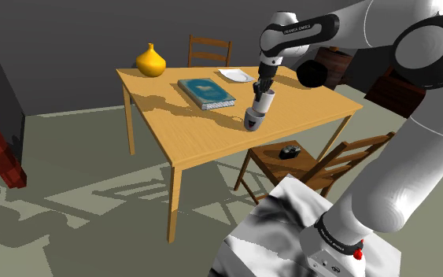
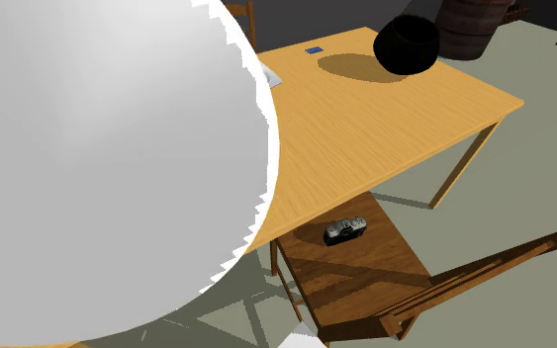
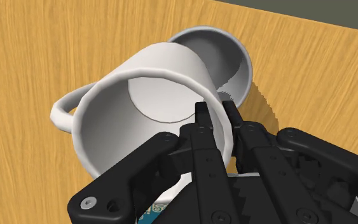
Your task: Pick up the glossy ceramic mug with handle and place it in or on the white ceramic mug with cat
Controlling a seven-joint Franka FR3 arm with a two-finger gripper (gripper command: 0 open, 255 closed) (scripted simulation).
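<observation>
Gripper (image 3: 216, 110) clenched on the rim wall of the white handled mug (image 3: 147, 95), tilted, base over the mouth of the lower white mug (image 1: 253, 120), at 3 to 4 o'clock from the blue book (image 1: 206, 92), shoulder view. Risk: release while tilted; mug tips out, toppling lower one.

Glossy white arm (image 1: 420, 142), dark joints (image 1: 436, 49), all-black jaws, silver screw (image 3: 89, 202).

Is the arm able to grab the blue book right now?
Probably not yet: its fingers are shut on the white mug, tilted over the other mug. The book itself lies uncovered close by on the table.
</observation>
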